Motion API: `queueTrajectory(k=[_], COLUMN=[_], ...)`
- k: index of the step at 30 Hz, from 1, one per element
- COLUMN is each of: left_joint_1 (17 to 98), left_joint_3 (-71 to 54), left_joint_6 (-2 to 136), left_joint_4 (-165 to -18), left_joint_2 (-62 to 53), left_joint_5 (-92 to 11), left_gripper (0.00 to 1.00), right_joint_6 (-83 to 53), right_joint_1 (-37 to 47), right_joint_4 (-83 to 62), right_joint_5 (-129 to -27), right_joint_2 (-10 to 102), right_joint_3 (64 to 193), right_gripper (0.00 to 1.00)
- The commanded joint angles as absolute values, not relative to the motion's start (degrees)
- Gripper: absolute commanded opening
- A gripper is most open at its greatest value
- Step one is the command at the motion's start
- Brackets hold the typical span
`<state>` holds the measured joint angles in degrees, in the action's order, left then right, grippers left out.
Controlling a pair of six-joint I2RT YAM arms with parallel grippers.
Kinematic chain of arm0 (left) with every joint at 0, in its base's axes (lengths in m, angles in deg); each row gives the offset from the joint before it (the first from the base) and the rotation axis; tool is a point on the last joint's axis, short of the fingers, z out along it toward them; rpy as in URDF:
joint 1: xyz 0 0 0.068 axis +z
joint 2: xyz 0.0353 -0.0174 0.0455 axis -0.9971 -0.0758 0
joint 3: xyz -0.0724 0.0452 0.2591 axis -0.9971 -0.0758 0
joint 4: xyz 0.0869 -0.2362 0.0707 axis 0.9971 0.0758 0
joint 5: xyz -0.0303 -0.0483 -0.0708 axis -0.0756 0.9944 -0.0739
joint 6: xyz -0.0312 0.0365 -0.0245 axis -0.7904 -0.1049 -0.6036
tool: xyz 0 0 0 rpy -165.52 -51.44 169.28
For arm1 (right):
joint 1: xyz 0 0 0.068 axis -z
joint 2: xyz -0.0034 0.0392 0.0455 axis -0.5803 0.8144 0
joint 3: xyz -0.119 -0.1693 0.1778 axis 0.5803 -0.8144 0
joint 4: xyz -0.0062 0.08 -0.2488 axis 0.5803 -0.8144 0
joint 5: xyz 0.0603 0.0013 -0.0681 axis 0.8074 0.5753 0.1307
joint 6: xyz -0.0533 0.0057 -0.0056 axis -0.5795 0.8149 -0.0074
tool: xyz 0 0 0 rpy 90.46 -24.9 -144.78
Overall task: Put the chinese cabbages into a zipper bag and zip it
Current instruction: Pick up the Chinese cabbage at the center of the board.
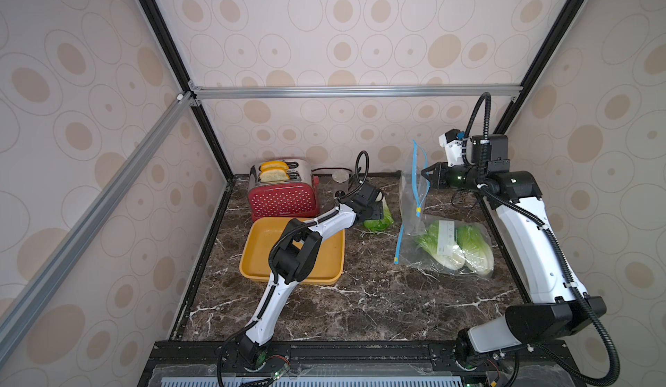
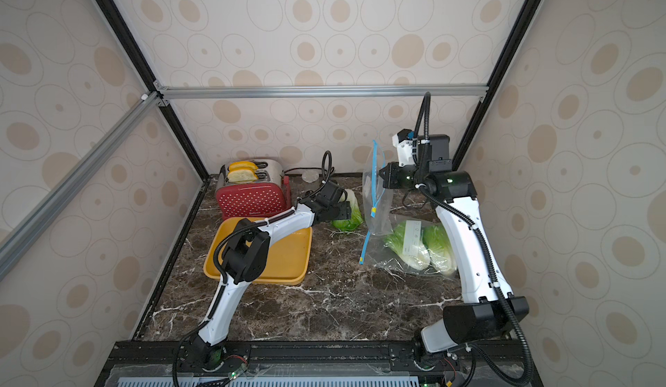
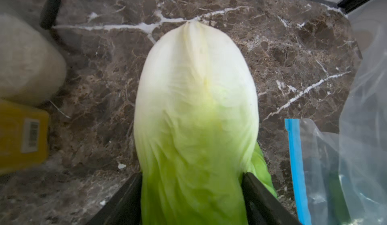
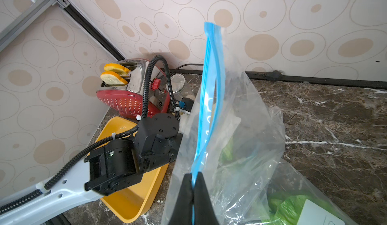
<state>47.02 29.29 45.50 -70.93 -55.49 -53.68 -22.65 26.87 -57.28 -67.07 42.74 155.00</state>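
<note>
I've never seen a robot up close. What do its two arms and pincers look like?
The left arm and right arm match: smooth white shells between chunky black joints, a ribbed black hose tied alongside with white ties. A small green light glows near the right wrist. The left pincer and right pincer are black, each with two flat tapering fingers.
</note>
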Motion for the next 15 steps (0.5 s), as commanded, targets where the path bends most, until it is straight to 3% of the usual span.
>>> queueTrajectory(k=[1, 7, 15], left_joint_1=[46.9, 46.9, 46.9], left_joint_3=[30.7, 28.7, 26.6], left_joint_6=[44.9, 46.2, 48.6], left_joint_4=[-69.0, -69.8, -70.0], left_joint_2=[-56.0, -52.4, -42.7], left_joint_5=[-54.0, -54.3, -50.8], left_gripper=[0.57, 0.33, 0.28], right_joint_6=[-23.3, -23.4, -23.3], right_joint_1=[26.9, 26.9, 26.9], right_joint_4=[-56.2, -56.0, -56.9], right_joint_5=[-65.3, -66.1, -64.6], right_joint_2=[41.9, 40.9, 40.6], right_joint_3=[154.0, 152.8, 153.3], right_gripper=[0.0, 0.0, 0.0])
